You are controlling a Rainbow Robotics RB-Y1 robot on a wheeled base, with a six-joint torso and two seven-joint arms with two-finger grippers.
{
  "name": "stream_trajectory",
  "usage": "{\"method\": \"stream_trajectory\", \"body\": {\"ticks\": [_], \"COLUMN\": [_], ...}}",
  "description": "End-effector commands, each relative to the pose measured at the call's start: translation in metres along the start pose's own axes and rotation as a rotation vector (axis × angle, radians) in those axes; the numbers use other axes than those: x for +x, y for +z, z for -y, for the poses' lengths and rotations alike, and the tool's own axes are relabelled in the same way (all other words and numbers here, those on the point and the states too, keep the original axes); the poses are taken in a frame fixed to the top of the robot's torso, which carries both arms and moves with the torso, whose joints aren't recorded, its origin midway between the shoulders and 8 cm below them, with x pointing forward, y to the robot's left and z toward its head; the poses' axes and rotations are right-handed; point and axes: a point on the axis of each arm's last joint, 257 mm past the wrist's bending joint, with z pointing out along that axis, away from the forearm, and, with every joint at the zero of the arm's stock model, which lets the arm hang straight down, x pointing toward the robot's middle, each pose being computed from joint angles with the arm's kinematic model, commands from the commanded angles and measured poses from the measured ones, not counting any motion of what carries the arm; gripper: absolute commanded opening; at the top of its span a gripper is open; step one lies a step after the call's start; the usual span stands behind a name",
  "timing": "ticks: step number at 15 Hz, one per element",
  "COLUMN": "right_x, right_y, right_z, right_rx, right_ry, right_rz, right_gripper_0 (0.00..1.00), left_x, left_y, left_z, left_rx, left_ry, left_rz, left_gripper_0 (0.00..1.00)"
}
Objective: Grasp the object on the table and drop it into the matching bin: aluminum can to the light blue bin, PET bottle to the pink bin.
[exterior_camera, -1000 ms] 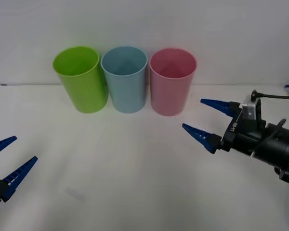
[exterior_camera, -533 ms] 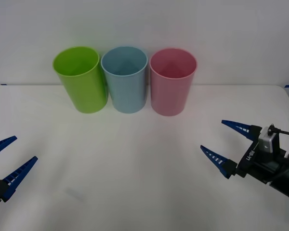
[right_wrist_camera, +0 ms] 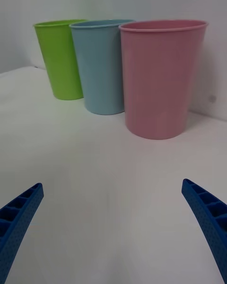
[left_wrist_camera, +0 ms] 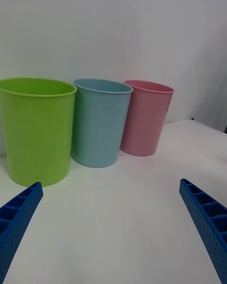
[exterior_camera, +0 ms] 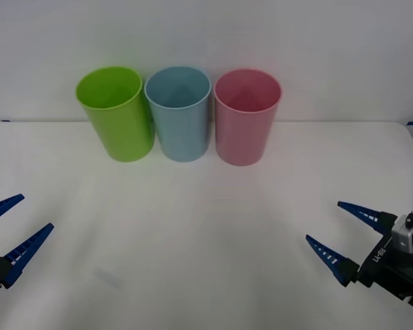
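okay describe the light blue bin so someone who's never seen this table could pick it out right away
At the far edge of the white table, against the wall, three tall round cups stand upright in a row. The light blue bin is the middle one, with the lime green bin on the robot's left and the pink bin on its right. Its pale blue colour sets it apart.

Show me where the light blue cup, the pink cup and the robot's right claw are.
light blue bin (exterior_camera: 182, 124): front view, outer wall.
pink bin (exterior_camera: 243, 130): front view, outer wall.
right gripper (exterior_camera: 344, 234): front view, midway between its open fingertips.
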Motion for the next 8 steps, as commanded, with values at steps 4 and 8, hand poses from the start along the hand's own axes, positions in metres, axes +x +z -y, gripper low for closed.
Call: {"method": "stream_trajectory", "body": {"ticks": [4,8], "right_x": [0.016,0.028], "right_y": [-0.027,-0.034], "right_z": [-0.005,-0.001], "right_rx": [0.015,-0.002], "right_ry": [0.072,0.094], "right_rz": [-0.003,-0.001], "right_gripper_0": [1.00,1.00], "left_x": [0.000,0.000], "left_y": [0.000,0.000], "left_z": [0.000,0.000], "left_rx": [0.000,0.000], "left_ry": [0.000,0.000], "left_rz": [0.000,0.000], "left_gripper_0": [1.00,1.00]}}
